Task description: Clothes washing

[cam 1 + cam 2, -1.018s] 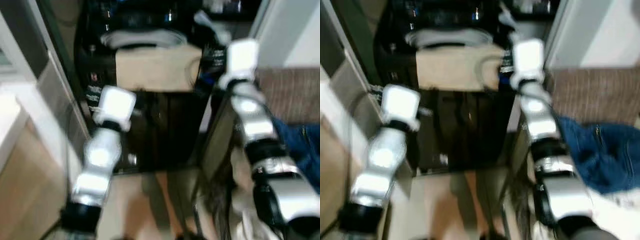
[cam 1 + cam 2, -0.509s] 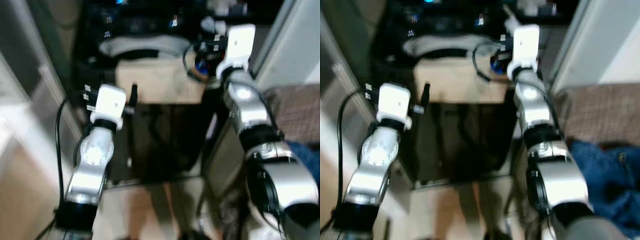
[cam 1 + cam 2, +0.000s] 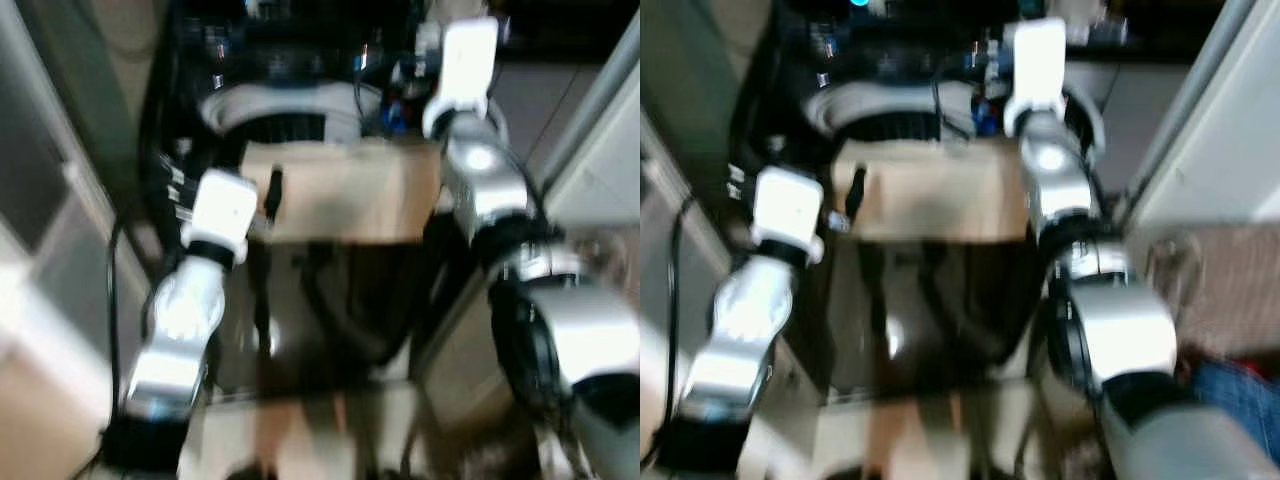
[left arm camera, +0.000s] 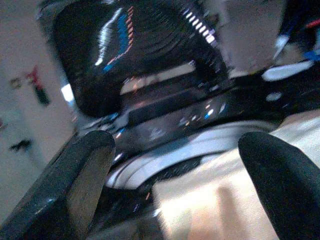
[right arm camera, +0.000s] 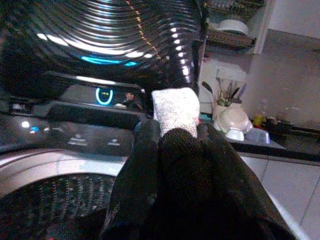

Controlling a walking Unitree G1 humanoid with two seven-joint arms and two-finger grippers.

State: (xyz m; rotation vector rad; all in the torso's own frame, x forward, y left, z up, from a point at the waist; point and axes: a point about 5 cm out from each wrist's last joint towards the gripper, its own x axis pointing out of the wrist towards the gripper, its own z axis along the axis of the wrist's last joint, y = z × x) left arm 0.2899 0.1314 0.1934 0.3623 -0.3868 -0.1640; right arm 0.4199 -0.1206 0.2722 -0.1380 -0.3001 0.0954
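Left eye view, left gripper [image 4: 175,185]: fingers spread wide, holding nothing, beside the beige sheet [image 3: 340,190]
Washing machine [image 3: 290,110]: drum open, centre
Right gripper [image 5: 175,150]: fingers clamped on a dark cloth [image 5: 180,170] above the drum

Black top-loading washer [image 3: 300,60], open drum ring [image 3: 290,105], tan sheet [image 3: 345,190] resting across its front

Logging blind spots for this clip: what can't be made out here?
- Drum contents: the head views are motion-blurred, and the tan sheet covers the front of the washer.
- Panel labels: too small in the right wrist view.
- Cloth item in the right claw: the fingers hide most of it.
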